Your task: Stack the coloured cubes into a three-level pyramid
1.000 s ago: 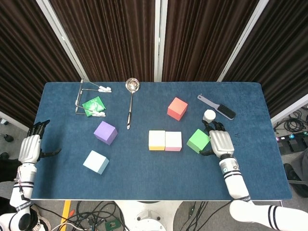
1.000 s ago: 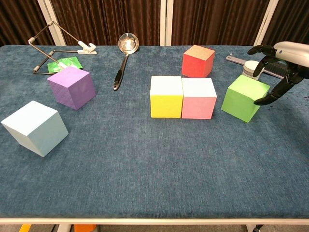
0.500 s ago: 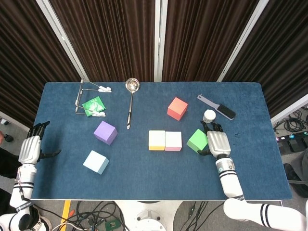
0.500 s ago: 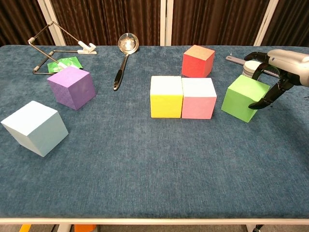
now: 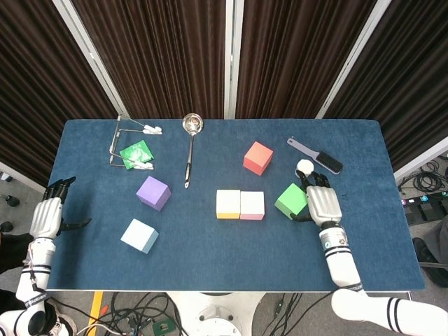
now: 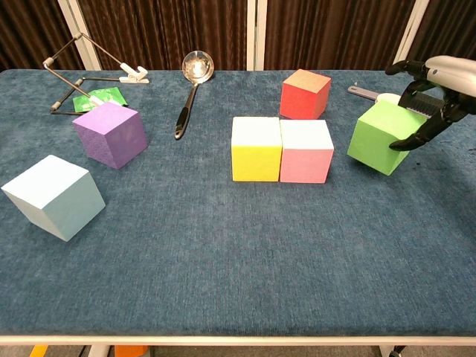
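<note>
Right hand point(image 6: 435, 93) grips the green cube point(image 6: 385, 137), fingers curled over its far top edge and thumb on the near side; cube looks tilted but still touching the bench point(image 6: 245, 260). It sits just right of the pink cube point(image 6: 306, 151), not touching. Behind the hand: a small white jar point(image 5: 304, 166) and a dark brush point(image 5: 316, 156).

Pink cube and yellow cube point(image 6: 256, 148) touch side by side mid-bench, likely the start of the bottom row. Red cube point(image 6: 305, 94) is behind them, apart. Purple cube point(image 6: 110, 134) and pale blue cube point(image 6: 53, 196) are well off to the left. A ladle point(image 5: 190, 149), a wire stand with clips point(image 5: 130, 145) and a green packet point(image 5: 134, 153) lie at the back.

Left hand point(image 5: 47, 215) hangs off the bench's left edge, fingers loosely apart, holding nothing.

Progress, as judged: early. Two of the base cubes placed, green probably third; both upper levels remain.

No legible writing; packet print too small.
</note>
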Controlling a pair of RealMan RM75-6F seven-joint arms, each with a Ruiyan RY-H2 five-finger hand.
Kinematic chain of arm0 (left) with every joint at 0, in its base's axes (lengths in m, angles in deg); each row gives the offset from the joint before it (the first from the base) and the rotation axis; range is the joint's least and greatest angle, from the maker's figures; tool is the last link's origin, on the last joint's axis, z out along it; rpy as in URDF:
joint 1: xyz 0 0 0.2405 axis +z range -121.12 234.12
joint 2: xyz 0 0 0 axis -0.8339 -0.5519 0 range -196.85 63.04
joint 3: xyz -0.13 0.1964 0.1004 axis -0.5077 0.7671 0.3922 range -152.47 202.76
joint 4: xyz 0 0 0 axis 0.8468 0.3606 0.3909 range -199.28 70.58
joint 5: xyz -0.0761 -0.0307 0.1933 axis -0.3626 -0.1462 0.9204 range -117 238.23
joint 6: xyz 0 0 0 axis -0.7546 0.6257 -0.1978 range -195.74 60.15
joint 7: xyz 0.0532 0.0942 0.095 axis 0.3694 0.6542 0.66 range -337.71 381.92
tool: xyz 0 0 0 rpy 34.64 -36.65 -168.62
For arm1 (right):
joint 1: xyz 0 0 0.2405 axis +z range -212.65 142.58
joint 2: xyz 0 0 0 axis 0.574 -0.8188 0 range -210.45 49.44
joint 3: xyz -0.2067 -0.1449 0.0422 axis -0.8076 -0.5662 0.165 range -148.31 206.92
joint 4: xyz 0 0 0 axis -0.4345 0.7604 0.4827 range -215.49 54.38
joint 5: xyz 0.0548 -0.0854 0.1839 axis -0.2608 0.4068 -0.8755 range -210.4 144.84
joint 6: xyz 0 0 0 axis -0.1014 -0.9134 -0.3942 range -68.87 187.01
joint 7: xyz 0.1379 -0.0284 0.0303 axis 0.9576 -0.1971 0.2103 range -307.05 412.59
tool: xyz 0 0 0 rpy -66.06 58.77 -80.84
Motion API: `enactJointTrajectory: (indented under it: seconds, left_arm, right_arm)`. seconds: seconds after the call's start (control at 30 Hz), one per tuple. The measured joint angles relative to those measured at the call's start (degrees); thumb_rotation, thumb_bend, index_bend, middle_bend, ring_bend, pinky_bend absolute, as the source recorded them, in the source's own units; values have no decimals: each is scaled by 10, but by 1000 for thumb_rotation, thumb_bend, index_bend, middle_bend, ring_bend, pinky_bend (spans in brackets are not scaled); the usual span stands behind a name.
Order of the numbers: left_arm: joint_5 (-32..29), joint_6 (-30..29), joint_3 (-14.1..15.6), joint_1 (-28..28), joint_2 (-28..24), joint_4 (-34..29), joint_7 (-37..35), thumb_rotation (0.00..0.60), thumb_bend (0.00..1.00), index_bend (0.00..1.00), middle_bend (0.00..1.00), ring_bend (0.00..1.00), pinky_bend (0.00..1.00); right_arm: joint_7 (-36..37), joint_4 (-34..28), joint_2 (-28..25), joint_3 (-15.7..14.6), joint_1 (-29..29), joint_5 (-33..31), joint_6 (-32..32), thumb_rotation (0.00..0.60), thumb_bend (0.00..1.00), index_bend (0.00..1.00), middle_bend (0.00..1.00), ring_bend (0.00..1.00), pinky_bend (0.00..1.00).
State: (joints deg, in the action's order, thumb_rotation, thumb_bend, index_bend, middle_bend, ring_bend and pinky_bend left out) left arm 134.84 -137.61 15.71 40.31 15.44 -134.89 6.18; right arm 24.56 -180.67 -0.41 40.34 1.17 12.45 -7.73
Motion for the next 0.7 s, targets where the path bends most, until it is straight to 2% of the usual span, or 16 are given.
enactJointTrajectory:
  seconds: [0.17,0.3,0.5,0.57,0.7]
  left_arm:
    - [-2,4,-2,-4,0,-7,11,600,103,92,95,0,62]
    - [-3,7,-2,-8,2,-13,23,600,103,92,95,0,62]
    - [-8,12,-4,-15,3,-25,46,600,103,92,95,0,62]
    - [-9,12,-5,-17,4,-29,53,600,103,92,95,0,62]
    - [-13,15,-5,-20,5,-36,68,600,103,92,95,0,62]
  right_arm:
    - [57,16,-53,-16,2,76,82,600,258,0,405,2,0]
    - [134,51,-87,-32,4,173,139,600,272,0,392,1,0]
    - [247,104,-125,-57,9,301,186,600,271,0,366,1,0]
    - [275,118,-133,-64,12,325,195,600,263,0,352,1,0]
    - [332,142,-145,-79,18,367,211,600,185,0,243,0,0]
